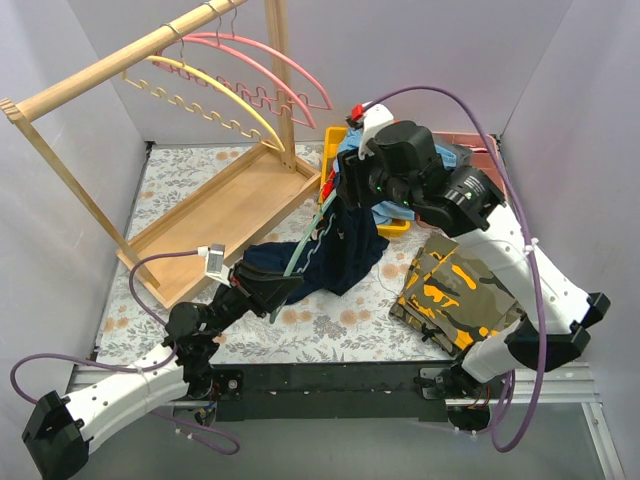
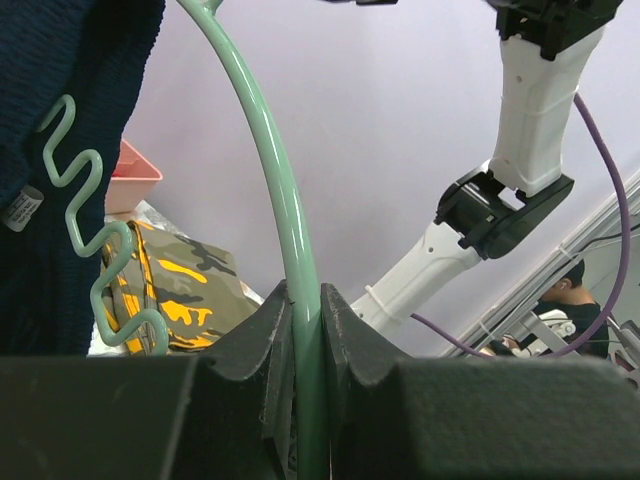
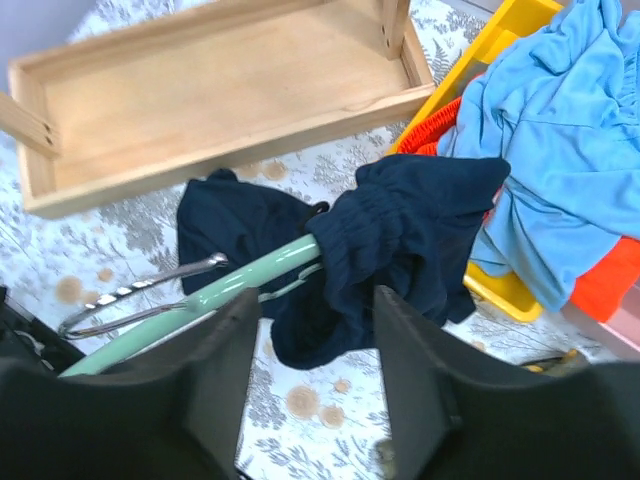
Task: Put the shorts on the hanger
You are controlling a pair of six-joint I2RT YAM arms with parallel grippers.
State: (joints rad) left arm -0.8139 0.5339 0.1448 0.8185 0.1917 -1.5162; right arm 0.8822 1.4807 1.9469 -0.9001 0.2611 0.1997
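My left gripper is shut on the arch of the pale mint-green hanger. In the left wrist view the arch runs up from between my shut jaws, with its wavy bar to the left. The navy shorts hang over the hanger's far end. In the right wrist view they drape over the green arch, next to its metal hook. My right gripper is opening, with the shorts and the hanger's end still between its jaws; it also shows in the top view.
A wooden rack with pink hangers and a yellow hanger stands at the back left. A yellow bin holds light blue shorts. A camouflage garment lies at the right.
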